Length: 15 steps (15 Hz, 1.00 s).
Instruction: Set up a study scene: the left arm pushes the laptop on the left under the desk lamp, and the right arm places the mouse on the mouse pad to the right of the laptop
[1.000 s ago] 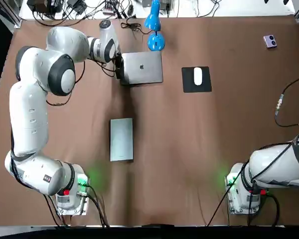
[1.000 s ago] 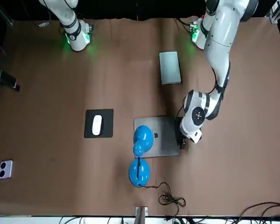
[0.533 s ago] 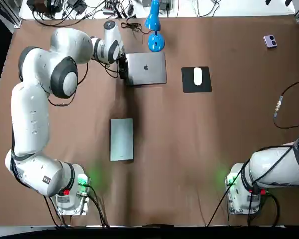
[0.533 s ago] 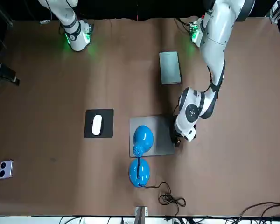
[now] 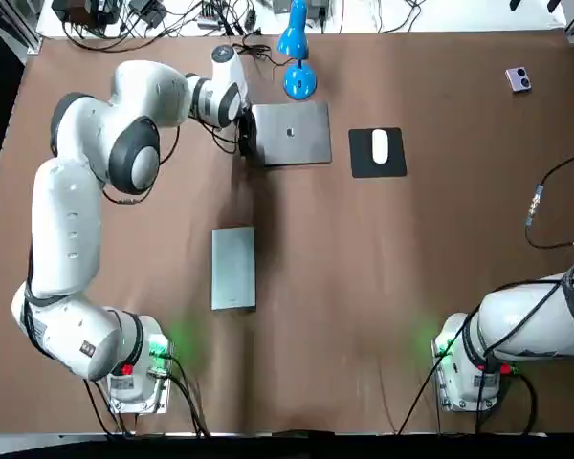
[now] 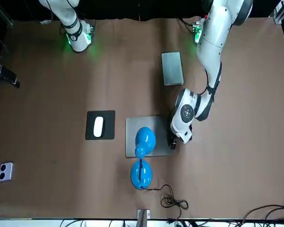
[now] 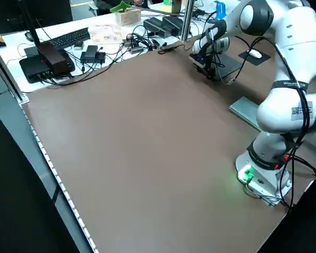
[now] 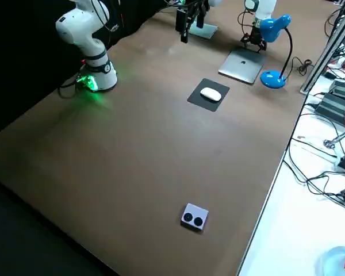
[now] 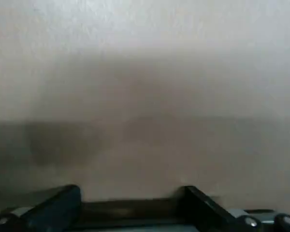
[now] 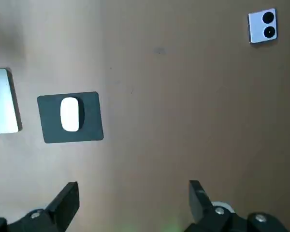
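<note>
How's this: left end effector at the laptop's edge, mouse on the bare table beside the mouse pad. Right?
No: the mouse lies on the mouse pad, per the top view. The left end effector is at the edge of the laptop.

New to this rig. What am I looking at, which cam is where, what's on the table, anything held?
Two white Franka robot arms stand side by side at a brown table. The top view looks straight down, bases at the bottom; the front view faces the robot, so sides swap; two side views look down diagonally; each wrist camera watches its own fingers. On the table: a closed silver laptop by a blue desk lamp, a white mouse on a black mouse pad, a grey flat slab and a small white device. The left gripper is at the laptop's edge, fingers open. The right gripper hangs open above the table, its arm folded near its base. Nothing is held.
</note>
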Motion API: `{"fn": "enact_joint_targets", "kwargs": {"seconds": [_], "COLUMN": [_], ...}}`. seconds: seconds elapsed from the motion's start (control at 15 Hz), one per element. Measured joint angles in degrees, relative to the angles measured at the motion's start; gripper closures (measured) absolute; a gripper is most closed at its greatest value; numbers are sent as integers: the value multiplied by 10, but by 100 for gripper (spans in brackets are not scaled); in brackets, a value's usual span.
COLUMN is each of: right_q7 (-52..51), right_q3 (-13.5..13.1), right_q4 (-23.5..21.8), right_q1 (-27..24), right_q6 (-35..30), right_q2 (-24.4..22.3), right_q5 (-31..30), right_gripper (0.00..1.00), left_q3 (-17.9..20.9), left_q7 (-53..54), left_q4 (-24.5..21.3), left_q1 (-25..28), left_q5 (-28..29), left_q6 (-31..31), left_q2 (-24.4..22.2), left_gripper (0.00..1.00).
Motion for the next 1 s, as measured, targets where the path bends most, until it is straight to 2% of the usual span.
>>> {"fn": "enact_joint_targets", "kwargs": {"seconds": [0.67, 1.0], "right_q7": [0, -1], "right_q3": [-3, -5], "right_q4": [-1, -1], "right_q1": [6, 6], "right_q6": [2, 6], "right_q2": [0, 0], "right_q5": [-9, -9], "right_gripper": [0, 0], "left_q3": [0, 0], "left_q7": [-2, 39], "left_q4": [11, 13], "left_q1": [-15, 10], "left_q5": [0, 0], "left_q6": [4, -4], "left_q2": [7, 1], "left_gripper": [0, 0]}}
